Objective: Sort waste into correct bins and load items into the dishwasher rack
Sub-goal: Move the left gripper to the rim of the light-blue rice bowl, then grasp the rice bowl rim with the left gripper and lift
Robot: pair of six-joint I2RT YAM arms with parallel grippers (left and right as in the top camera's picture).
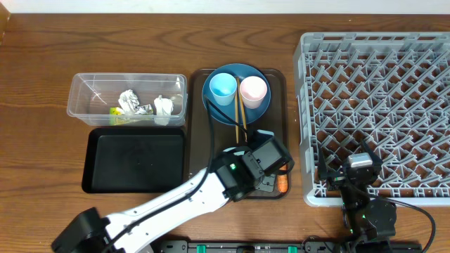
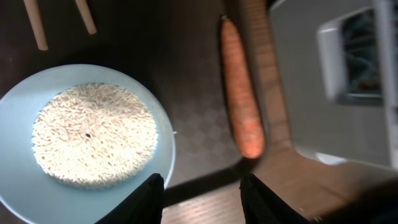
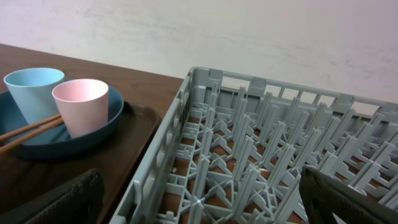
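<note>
On dark tray point(image 2: 186, 81): round bowl point(image 2: 17, 186), grainy rice point(image 2: 93, 134); tapered orange carrot point(image 2: 239, 93).

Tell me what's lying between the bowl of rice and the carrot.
Nothing but bare dark tray surface separates the bowl of rice from the carrot; the left wrist view shows that.

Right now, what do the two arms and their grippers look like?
The left arm is a long white link with black joints, a small green light near the wrist and a black gripper housing. The right arm is black, topped by a grey module, with thin black cables. The left fingers and right fingers are dark.
</note>
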